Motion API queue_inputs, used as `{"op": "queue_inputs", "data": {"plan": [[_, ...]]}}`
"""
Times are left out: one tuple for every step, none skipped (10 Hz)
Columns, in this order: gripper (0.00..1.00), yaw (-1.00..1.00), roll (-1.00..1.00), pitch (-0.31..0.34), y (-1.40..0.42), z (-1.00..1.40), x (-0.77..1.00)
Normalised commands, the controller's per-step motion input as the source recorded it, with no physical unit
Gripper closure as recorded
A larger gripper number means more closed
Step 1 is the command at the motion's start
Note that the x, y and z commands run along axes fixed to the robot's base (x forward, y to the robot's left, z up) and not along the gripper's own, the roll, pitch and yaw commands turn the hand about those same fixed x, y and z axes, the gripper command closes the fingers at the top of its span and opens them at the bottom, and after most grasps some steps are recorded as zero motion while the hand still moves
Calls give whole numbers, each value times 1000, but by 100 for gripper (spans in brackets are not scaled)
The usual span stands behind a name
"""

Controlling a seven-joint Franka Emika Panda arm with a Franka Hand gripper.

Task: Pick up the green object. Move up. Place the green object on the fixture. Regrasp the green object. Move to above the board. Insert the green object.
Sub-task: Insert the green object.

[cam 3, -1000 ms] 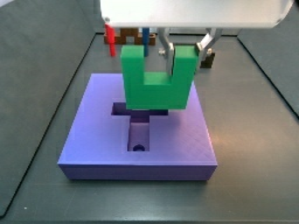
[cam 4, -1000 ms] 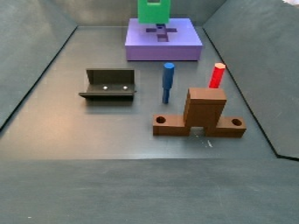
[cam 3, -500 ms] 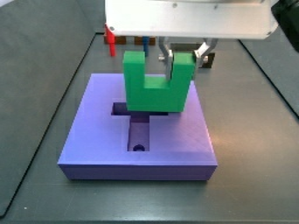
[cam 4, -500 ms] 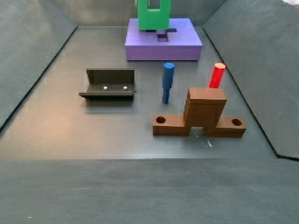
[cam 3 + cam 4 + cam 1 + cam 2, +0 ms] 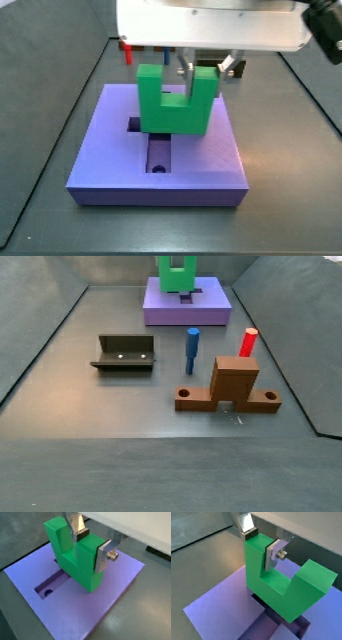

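Both wrist views show you the gripper [image 5: 93,543] clamped on one upright arm of the green object [image 5: 72,556], U opening upward, base pointing down at the board [image 5: 113,597]. What matters is straight down: the cross-shaped recess [image 5: 152,142] lies directly below the base, which probably hasn't entered yet, though the side views hide that gap.

The claw [image 5: 91,543] grips one arm of the upright U-shaped green object [image 5: 174,103] over the purple board's [image 5: 201,168] cross recess.
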Motion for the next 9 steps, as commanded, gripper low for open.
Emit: {"op": "queue_inputs", "data": {"plan": [[100,-126,246,-83,0,23,-263],[100,-40,289,-79,0,49,-274],[100,-37,223,-59,0,0,-106],[100,0,146,-74,0,0,-249],[100,0,23,-76,-11,-66,-189],[100,0,0,-79,-103,-183,0],[100,11,60,-60,-71,-243,17],[100,60,94,-20,-91,-266,229],[100,43,94,0,-54,-309,297]]}}
